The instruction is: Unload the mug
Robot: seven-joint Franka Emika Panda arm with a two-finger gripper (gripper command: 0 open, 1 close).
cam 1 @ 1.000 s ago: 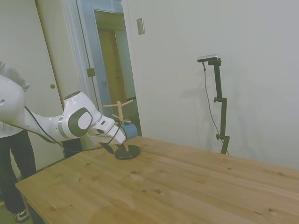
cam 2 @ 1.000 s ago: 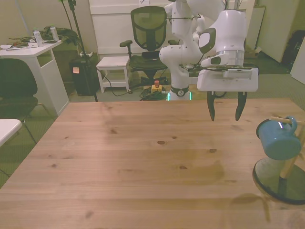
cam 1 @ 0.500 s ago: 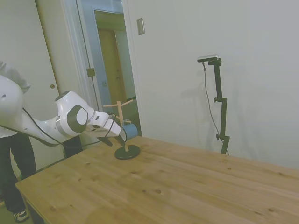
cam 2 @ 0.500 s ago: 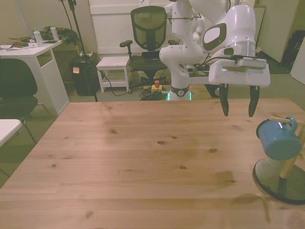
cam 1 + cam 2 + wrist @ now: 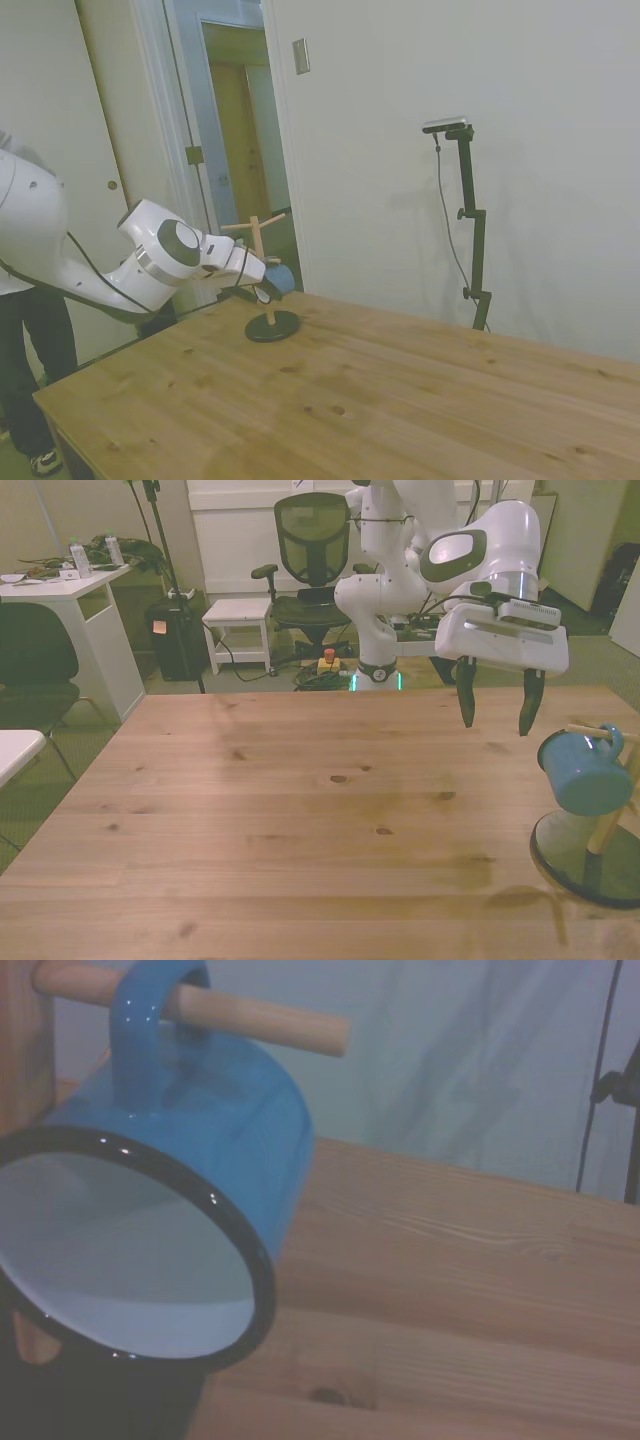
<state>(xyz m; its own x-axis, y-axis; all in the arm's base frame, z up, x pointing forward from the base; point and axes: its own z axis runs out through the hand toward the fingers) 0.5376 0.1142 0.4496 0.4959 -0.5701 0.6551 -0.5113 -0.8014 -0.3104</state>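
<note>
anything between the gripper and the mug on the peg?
Nothing. In the front view, only bare table shows between the open gripper and the mug.

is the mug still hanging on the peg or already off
Still hanging: the mug hangs tipped, its handle looped over a wooden peg; the open tool is clear of it.

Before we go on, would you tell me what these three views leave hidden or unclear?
- Side view: the mug is mostly covered by the gripper, so their contact is unclear.
- Front view: the peg stand is cut by the right edge.
- Wrist view: the mug's rim is cut off at the left, and the stand's base is a dark blur.
</note>
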